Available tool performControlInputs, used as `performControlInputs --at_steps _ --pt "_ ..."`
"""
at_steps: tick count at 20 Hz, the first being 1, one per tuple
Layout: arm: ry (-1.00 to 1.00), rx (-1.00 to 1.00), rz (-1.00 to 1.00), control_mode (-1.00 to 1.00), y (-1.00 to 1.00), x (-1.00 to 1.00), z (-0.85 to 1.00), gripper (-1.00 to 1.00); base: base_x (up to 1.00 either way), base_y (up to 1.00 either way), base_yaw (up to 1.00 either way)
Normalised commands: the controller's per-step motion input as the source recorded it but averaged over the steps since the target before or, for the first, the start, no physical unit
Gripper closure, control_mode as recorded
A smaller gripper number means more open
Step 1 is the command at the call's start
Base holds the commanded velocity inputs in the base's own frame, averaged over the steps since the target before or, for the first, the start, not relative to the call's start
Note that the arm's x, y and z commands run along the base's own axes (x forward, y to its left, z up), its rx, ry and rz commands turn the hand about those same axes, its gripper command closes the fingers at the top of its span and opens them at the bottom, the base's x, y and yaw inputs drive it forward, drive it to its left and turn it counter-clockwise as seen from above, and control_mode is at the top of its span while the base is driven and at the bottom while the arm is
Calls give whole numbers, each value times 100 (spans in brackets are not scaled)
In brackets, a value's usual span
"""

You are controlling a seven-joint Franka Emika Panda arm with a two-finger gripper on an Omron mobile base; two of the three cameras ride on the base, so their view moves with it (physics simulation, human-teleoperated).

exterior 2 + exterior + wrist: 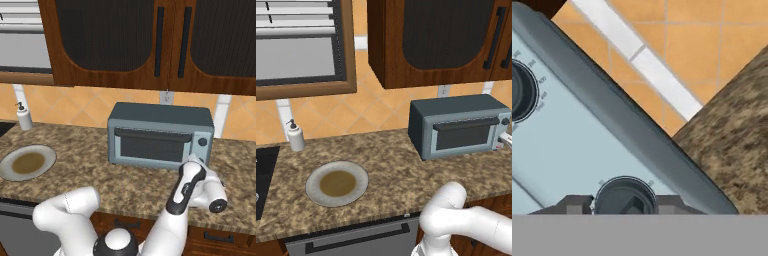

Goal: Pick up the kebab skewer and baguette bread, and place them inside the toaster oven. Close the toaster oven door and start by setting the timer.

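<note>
Apparently tool (624,204) clamped around lower knob (624,196).

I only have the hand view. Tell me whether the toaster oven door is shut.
Observer: Shut. The toaster oven door stands upright against the toaster oven, handle along its top.
Operator: Report what else is on the counter.
Observer: A round plate with a brown centre lies to the oven's left.
Operator: Say how the arm comes in.
Observer: From the front right, low over the counter edge; the pincer meets the lower knob on the control panel.
</note>
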Motion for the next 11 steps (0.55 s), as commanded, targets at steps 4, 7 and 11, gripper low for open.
performControlInputs --at_steps 4,7,11 --pt "-2 26 0 -100 -8 0 -10 100 0 0 0" --pt "-3 25 0 -100 -5 0 -11 100 0 0 0" --pt "-3 25 0 -100 -3 0 -10 100 0 0 0"
